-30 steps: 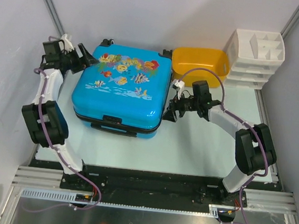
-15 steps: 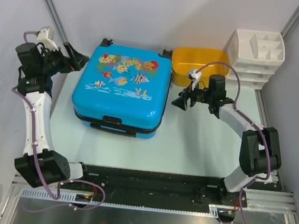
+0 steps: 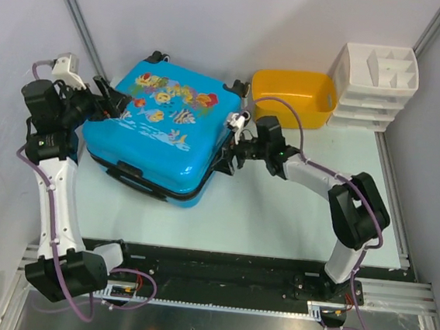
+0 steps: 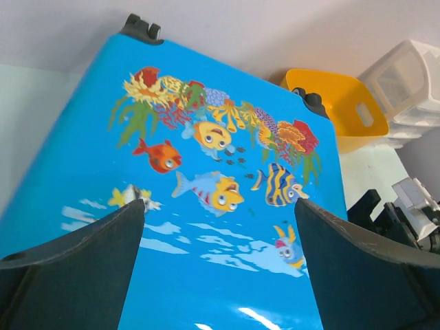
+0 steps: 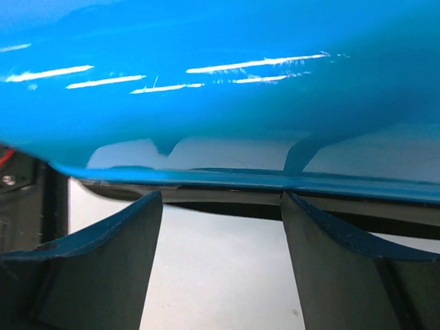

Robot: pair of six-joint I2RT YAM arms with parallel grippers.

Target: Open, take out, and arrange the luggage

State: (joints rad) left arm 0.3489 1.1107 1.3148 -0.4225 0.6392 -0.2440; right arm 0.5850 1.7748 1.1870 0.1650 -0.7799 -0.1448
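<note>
The luggage (image 3: 155,126) is a bright-blue fish-print suitcase that lies closed and skewed on the table, wheels at the back. My left gripper (image 3: 111,100) is open just above its left top corner. In the left wrist view the fish lid (image 4: 206,172) fills the frame between my open fingers (image 4: 75,268). My right gripper (image 3: 224,159) is open, low against the suitcase's right side. In the right wrist view the blue shell (image 5: 220,75) and its dark band sit just beyond my open fingertips (image 5: 110,247), with bare table between them.
A yellow plastic tub (image 3: 293,94) stands behind the right arm, close to the suitcase's back right corner, and also shows in the left wrist view (image 4: 344,110). A white drawer organiser (image 3: 376,82) stands at the back right. Walls close in on the left and back.
The suitcase has slid left and turned, its near end now further left. My right gripper moved left to its right side. My left gripper rose over its left corner.
</note>
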